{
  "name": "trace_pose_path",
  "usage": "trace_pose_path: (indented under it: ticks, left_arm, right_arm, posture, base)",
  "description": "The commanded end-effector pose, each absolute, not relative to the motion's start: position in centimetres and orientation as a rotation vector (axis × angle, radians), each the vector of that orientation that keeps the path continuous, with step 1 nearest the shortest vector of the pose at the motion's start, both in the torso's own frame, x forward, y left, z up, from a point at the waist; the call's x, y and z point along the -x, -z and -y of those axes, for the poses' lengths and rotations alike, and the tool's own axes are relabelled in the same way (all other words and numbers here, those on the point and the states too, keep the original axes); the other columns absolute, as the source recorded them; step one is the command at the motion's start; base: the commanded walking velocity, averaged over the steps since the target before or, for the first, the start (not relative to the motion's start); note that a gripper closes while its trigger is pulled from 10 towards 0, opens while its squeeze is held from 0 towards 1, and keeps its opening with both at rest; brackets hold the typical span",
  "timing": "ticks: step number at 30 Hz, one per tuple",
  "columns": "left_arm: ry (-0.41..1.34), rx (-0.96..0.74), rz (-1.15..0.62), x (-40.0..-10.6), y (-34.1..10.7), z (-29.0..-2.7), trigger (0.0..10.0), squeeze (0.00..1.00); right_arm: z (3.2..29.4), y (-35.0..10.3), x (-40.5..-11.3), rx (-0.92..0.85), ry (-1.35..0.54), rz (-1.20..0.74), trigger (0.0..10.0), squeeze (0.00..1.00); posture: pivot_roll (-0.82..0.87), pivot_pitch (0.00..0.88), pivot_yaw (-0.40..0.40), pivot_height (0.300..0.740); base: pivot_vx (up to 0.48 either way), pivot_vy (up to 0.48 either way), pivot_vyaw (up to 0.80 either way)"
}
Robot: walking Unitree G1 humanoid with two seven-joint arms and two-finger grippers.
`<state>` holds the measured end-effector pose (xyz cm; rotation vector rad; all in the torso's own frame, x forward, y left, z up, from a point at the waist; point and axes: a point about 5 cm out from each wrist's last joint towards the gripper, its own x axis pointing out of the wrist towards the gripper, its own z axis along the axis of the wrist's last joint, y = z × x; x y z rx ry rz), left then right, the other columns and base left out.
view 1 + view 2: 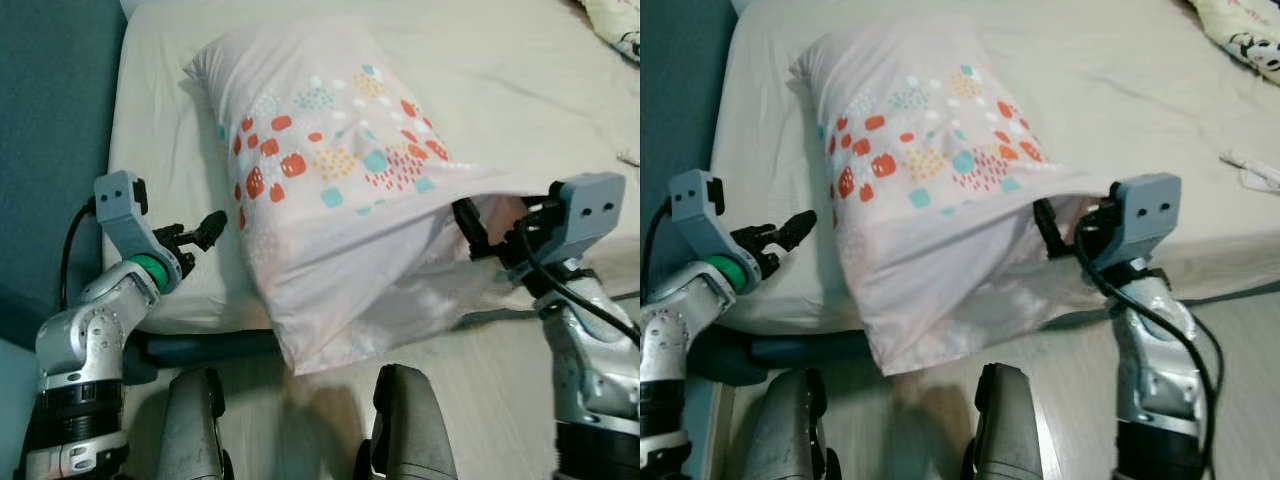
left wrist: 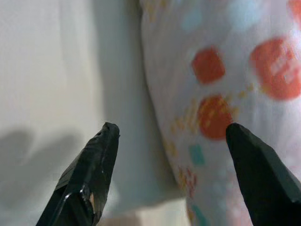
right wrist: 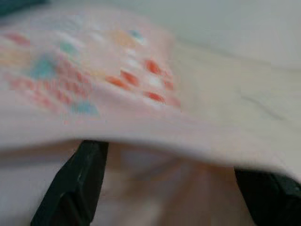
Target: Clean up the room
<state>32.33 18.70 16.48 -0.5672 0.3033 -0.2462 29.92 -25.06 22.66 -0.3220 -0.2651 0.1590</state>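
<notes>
So there's a pillow [image 1: 330, 160] in a pale pink case with red, teal and yellow blotches lying on the bed [image 1: 520, 90], its open end drooping over the bed edge toward the floor [image 1: 500, 400]. The right gripper [image 1: 478, 238] is tucked under that loose flap of the case, fingers spread wide in the wrist view with fabric draped over them, so not pinching anything as far as I can see. The left gripper [image 1: 205, 232] sits just beside the pillow's other side at the bed edge, fingers [image 2: 94, 165] spread apart too, pointing at the case but not touching it. Some patterned bedding [image 1: 1245, 30] is bunched up at the far corner of the bed
</notes>
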Motion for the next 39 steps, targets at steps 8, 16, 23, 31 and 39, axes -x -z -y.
trace_pose_path:
  ticks: [8,16,23,31,39]
  left_arm:
    - [0.279,0.651,-0.384,-32.0,-15.3,-16.8,10.0,1.0]
    - [0.296,0.651,-0.392,-32.0,-15.5,-16.5,10.0,1.0]
    - [0.329,0.668,-0.412,-32.0,-15.7,-16.1,10.0,1.0]
    - [0.35,0.701,-0.427,-32.1,-15.8,-15.9,10.0,1.0]
    - [0.393,0.797,-0.499,-31.2,-15.1,-15.3,10.0,1.0]
  right_arm:
    - [18.3,-14.8,-26.2,0.045,-0.693,-0.087,10.0,0.0]
    - [15.2,-9.7,-21.4,-0.091,-0.841,-0.287,10.0,0.0]
    - [21.8,-17.4,-21.9,0.08,-0.602,0.002,10.0,0.0]
    - [28.4,-23.8,-24.3,0.016,-0.215,0.332,10.0,0.0]
    - [28.7,-16.9,-30.0,-0.17,-0.103,0.108,10.0,0.0]
  posture:
    - [0.08,0.175,0.036,0.535]
    - [0.08,0.174,0.04,0.535]
    - [0.04,0.162,0.062,0.535]
    - [0.04,0.153,0.074,0.535]
    - [0.06,0.169,0.088,0.535]
  base:
    - [0.0,0.0,0.0]
    - [0.0,0.0,0.0]
    - [0.0,0.0,0.0]
    - [0.0,0.0,0.0]
    - [0.0,0.0,0.0]
